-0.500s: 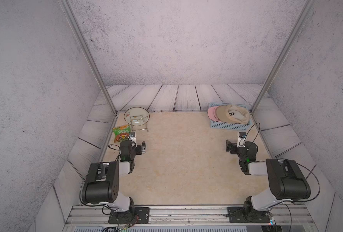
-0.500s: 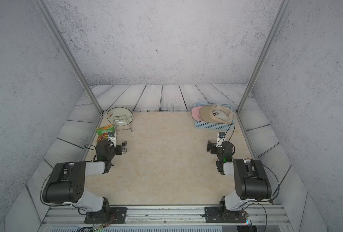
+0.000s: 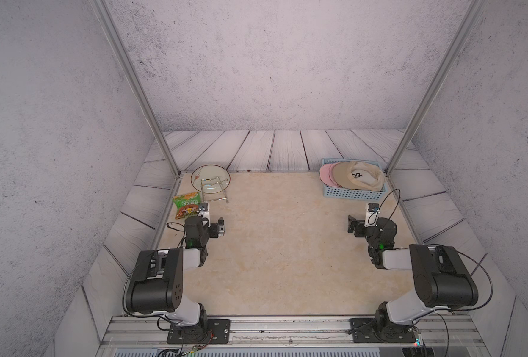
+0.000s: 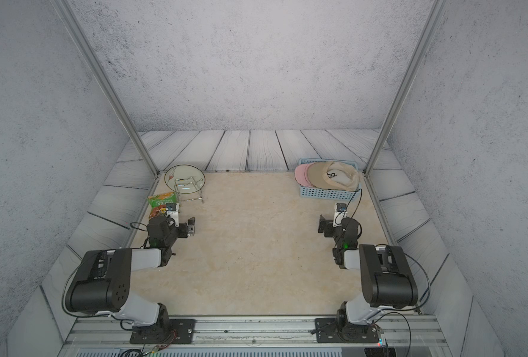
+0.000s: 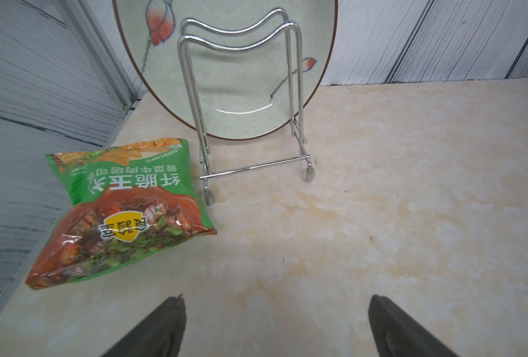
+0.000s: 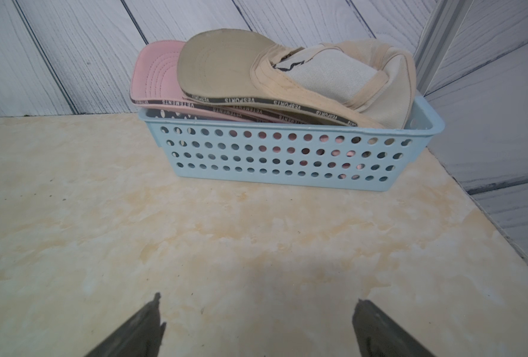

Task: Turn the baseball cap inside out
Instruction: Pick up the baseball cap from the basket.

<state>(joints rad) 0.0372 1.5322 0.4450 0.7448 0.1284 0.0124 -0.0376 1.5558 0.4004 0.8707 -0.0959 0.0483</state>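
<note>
Tan cap (image 6: 225,68) in basket (image 6: 287,154), seemingly upturned; brim lettering only right-wrist view; left tool (image 5: 276,298), right tool (image 6: 258,298) agape.

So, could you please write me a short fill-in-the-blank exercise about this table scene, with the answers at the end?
1. In the blue basket, the lower cap under the beige cap has a ____ brim.
2. The left gripper and the right gripper are both ____ and hold nothing.
3. The basket stands on the robot's ____ side.
4. The plate in the wire rack stands on the robot's ____ side.

Answers: pink; open; right; left
</note>
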